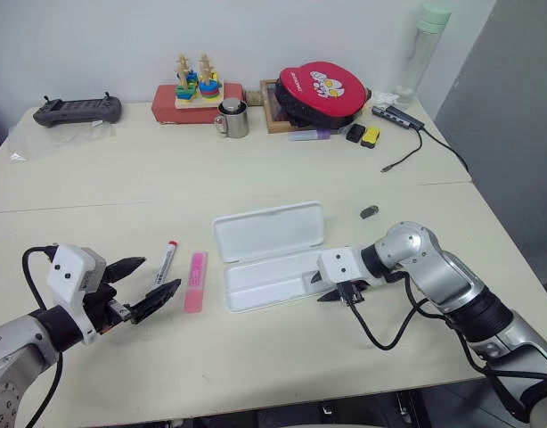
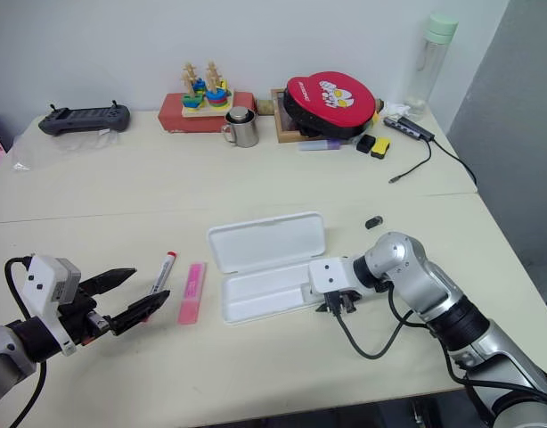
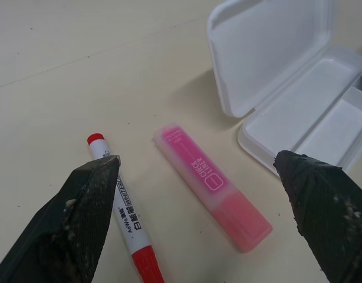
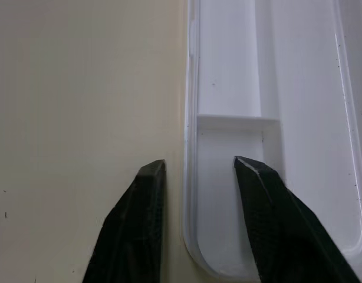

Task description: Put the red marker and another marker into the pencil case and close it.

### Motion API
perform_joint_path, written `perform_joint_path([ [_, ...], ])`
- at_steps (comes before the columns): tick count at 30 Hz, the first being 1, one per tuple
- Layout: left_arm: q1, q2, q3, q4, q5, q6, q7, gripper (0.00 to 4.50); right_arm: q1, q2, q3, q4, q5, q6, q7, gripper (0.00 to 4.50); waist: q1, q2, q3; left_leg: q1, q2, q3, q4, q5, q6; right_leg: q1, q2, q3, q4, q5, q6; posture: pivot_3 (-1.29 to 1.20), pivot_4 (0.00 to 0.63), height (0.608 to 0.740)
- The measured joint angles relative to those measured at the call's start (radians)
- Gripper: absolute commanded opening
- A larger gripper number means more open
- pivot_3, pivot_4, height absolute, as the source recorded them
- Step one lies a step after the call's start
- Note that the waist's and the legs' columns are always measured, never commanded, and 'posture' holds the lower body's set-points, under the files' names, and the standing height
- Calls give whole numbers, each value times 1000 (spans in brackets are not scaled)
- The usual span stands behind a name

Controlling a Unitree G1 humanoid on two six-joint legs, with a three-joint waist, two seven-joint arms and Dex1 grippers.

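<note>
On table (image 1: 282,374), open pencil case (image 1: 272,254)

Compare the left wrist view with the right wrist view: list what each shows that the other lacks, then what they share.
Left wrist view alone: the red marker and the pink highlighter lying apart on the table, between the wide-open fingers of the left gripper, and the raised lid of the pencil case.

Right wrist view alone: the right gripper, one finger outside the tray's rim and one over the tray, parted.

Both: the case's empty white tray and the cream tabletop.
</note>
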Motion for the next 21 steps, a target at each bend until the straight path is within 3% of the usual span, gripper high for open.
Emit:
perform_joint_path([
  [4,0,0,0,0,0,0,-1,4500,-10,5,-19,-22,48,45,10,3705,0,0,0,0,0,0,0,0,0,0,0,0,0,0,0,0,150,740],
  [7,1,0,0,1,0,0,-2,4500,-35,-3,-46,-54,86,82,22,3705,0,0,0,0,0,0,0,0,0,0,0,0,0,0,0,0,150,740],
  [12,9,11,41,26,-6,16,1,4500,-108,-20,-166,-141,275,254,69,3705,-1,0,0,0,0,0,0,0,0,0,0,0,0,0,0,0,150,740],
  [21,2,11,85,49,-10,93,78,4500,-129,10,-227,-175,413,415,-30,3705,-1,0,0,0,0,0,0,0,0,0,0,0,0,0,0,0,150,740],
])
